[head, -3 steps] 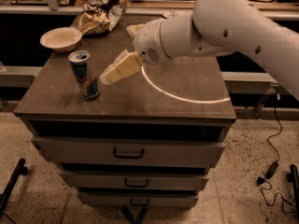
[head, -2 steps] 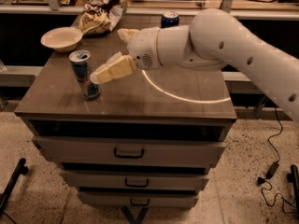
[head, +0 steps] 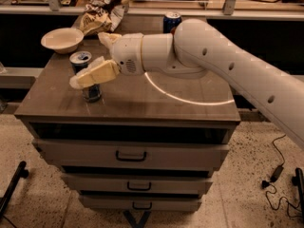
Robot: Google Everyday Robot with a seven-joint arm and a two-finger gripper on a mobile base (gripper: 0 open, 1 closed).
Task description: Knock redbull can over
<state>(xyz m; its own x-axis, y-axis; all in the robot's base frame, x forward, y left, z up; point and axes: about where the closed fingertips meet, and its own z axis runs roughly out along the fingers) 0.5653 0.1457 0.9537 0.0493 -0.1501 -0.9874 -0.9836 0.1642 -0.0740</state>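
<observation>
The redbull can [head: 91,93] stands upright on the worktop [head: 142,103], and everything else is placed from it. The tool [head: 88,58] sits right at the can with its two cream fingers spread apart. The lower finger [head: 95,74] lies across the front of the can's middle and hides that band of it, so only the open silver top and the dark base show. The upper finger [head: 107,37] lies behind the can and to its right, clear of it. Nothing is pinched between them. The white arm [head: 228,65] stretches away to the right of the can. Behind the can and slightly left is a pale bowl [head: 61,39]. Further behind it lies a crumpled snack bag [head: 102,15]. A dark-blue Pepsi can [head: 172,22] stands well behind and to the right. Below the can are the cabinet's drawers [head: 130,156].
</observation>
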